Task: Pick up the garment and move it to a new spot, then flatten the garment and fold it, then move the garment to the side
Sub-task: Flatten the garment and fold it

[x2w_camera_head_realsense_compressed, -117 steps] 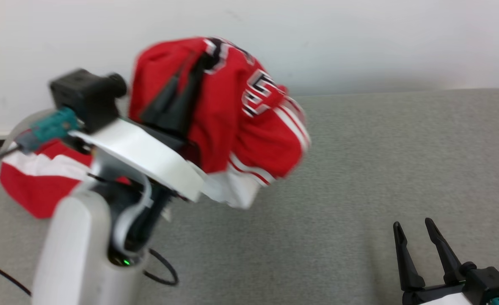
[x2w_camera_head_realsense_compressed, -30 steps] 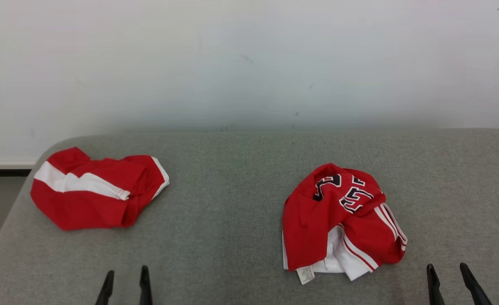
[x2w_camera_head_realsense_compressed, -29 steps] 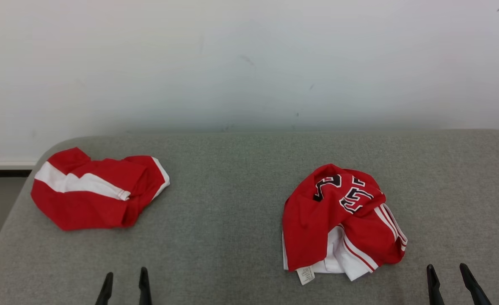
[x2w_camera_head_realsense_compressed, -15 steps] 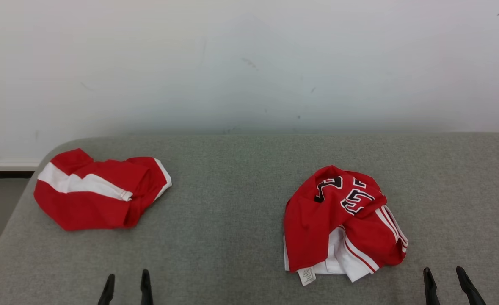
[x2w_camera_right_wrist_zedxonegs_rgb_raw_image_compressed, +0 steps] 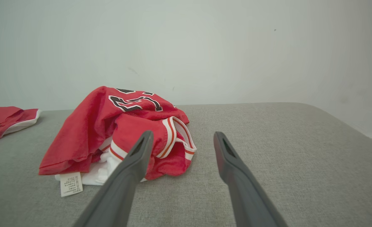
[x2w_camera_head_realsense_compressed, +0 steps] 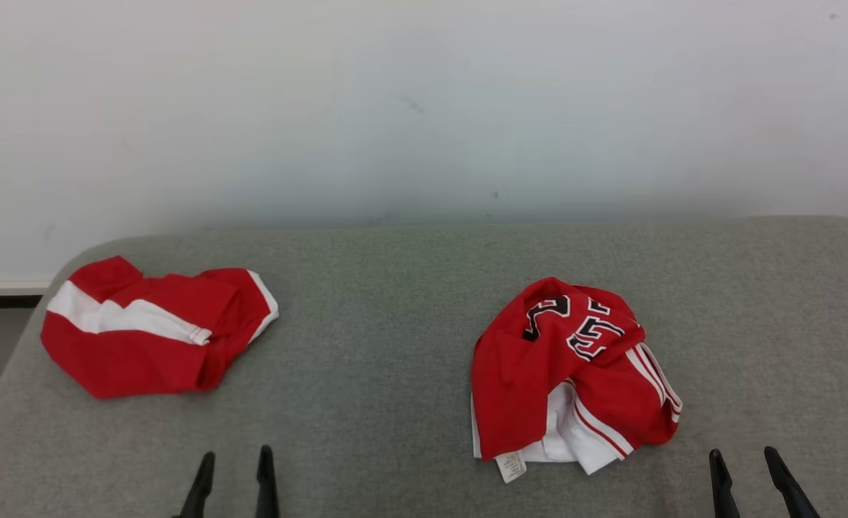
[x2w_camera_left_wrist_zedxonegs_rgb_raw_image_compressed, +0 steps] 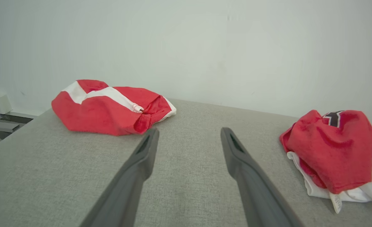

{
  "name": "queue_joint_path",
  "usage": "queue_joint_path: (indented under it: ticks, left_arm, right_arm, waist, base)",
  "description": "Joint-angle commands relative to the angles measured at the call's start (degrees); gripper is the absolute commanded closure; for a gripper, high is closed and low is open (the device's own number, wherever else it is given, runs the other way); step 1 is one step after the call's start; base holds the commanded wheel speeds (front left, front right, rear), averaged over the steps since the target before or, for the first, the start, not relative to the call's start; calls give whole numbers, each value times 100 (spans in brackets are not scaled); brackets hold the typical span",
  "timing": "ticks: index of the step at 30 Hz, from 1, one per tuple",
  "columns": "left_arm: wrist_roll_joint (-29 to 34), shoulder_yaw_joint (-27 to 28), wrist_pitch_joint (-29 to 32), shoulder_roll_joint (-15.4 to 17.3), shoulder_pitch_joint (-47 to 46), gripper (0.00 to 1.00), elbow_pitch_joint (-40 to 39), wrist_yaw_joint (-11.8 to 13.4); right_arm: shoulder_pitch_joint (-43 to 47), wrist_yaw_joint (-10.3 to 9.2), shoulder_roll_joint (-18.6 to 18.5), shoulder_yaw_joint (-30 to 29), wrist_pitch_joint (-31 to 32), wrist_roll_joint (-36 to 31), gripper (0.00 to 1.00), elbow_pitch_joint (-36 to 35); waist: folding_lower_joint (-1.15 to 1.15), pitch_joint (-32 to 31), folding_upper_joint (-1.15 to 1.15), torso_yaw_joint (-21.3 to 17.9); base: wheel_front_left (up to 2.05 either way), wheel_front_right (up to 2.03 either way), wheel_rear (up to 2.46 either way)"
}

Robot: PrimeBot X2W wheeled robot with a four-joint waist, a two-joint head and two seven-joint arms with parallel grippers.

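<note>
Grey padded surface (x2w_camera_head_realsense_compressed: 395,345): garment (x2w_camera_head_realsense_compressed: 567,374) crumpled right of centre; left pincer (x2w_camera_head_realsense_compressed: 237,452), right pincer (x2w_camera_head_realsense_compressed: 742,451) both spread wide, empty.

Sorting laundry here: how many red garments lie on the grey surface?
2. A crumpled printed jersey lies right of centre; a red piece with a white band lies far left. Folds could hide more.

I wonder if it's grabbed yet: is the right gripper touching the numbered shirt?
Apart. The head view shows bare grey surface between the right gripper and the garment.
</note>
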Motion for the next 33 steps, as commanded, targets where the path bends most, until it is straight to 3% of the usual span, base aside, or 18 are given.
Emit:
queue_joint_path:
  ticks: [1, 8, 19, 33]
  left_arm:
    - [-41, -39, -3, 11, -78, 0, -9, -18]
    - [-140, -667, -3, 13, -464, 0, 369, -215]
    - [-173, -1550, -3, 16, -1002, 0, 1777, -557]
    - [-226, -1585, -3, 18, -1588, 0, 2223, -410]
  right_arm:
    - [-64, -12, -3, 6, 5, 18, 0, -28]
    - [-173, -12, -24, 42, 5, 20, 0, -60]
    - [-367, -12, -29, 128, 4, 67, 0, -90]
    - [-522, -12, 3, 86, 5, 89, 0, -162]
  waist:
    - [0, 31, 0, -73]
    - [0, 155, 0, -490]
    - [0, 444, 0, -1417]
    - [0, 808, 0, -1977]
  base:
    - [0, 0, 0]
    - [0, 0, 0]
    - [0, 0, 0]
    - [0, 0, 0]
